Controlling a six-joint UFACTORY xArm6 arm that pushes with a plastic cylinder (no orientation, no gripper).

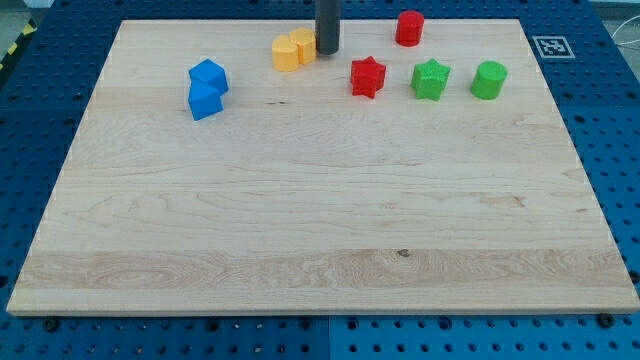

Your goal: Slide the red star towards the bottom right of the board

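Observation:
The red star (368, 77) lies on the wooden board (320, 220) near the view's top, a little right of centre. My tip (327, 51) stands up-left of the star, apart from it, right beside the two yellow blocks (293, 50), at their right side. A red cylinder-like block (409, 28) sits above and right of the star. A green star (431, 79) lies just right of the red star, with a green cylinder-like block (489, 80) further right.
Two blue blocks (207, 88) sit touching each other at the view's upper left. A fiducial marker (551, 46) is at the board's top right corner. A blue perforated table (620, 130) surrounds the board.

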